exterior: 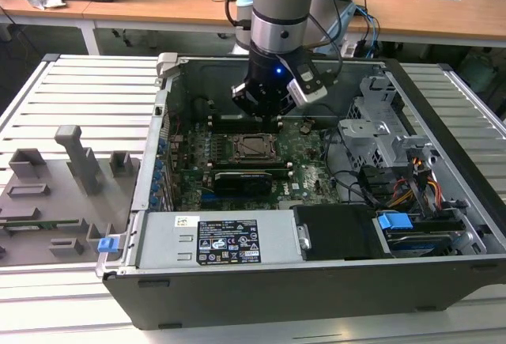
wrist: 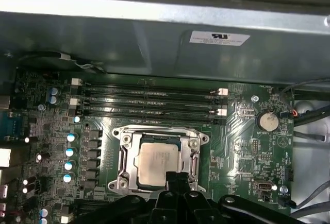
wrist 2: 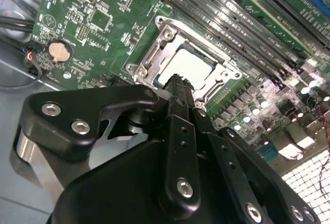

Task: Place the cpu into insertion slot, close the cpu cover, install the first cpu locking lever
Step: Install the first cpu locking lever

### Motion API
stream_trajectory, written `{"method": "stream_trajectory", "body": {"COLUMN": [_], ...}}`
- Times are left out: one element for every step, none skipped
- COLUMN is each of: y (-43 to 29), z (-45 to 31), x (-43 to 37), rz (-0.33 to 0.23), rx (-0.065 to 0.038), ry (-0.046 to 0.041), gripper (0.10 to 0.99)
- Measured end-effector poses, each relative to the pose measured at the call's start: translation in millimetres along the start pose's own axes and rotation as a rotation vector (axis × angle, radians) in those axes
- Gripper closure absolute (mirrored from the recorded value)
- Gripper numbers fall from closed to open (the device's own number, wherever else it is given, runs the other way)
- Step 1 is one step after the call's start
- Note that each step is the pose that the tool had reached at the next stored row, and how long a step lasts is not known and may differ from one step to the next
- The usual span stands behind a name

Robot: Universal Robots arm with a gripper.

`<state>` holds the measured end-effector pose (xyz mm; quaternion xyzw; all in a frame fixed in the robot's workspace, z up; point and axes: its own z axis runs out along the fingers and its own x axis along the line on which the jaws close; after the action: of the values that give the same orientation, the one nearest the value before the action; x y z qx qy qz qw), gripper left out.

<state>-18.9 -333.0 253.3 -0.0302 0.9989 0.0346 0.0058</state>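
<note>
Square metal cpu (wrist: 160,160) under framed cpu cover (wrist: 195,154)

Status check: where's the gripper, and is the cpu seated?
Gripper at socket edge, fingers together, holding nothing. Cpu seated in insertion slot, cpu cover down around it. Nothing blocking.

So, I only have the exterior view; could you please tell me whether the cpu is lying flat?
Observer: Yes. In the first wrist view the cpu lies flat, its pale top in plain sight.
Operator: Thanks. Is the cover down?
Observer: In both wrist views it lies flat, framing the cpu on all four sides.
Operator: And where exactly is the tool?
Observer: In the second wrist view its tip is at one edge of the cover's opening. I cannot tell whether it touches.
</note>
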Motion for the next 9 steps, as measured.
{"method": "stream_trajectory", "body": {"y": [-2.2, -3.8, -5.4, -7.7, -10.1, -13.6, -15.7, -19.7, -21.2], "z": [0.2, 0.4, 0.5, 0.6, 0.6, 1.6, 2.8, 4.2, 4.7], "x": [0.1, 0.2, 0.3, 0.5, 0.6, 0.9, 1.0, 1.3, 1.3], "rz": [0.000, 0.000, 0.000, 0.000, 0.000, 0.000, 0.000, 0.000, 0.000], "rx": [0.000, 0.000, 0.000, 0.000, 0.000, 0.000, 0.000, -0.002, -0.002], "ry": [-0.0001, -0.0001, 0.0000, 0.0000, 0.0004, 0.0047, 0.0058, 0.0058, 0.0059], "gripper": [0.984, 0.984, 0.984, 0.984, 0.984, 0.984, 0.984, 0.984, 0.984]}}
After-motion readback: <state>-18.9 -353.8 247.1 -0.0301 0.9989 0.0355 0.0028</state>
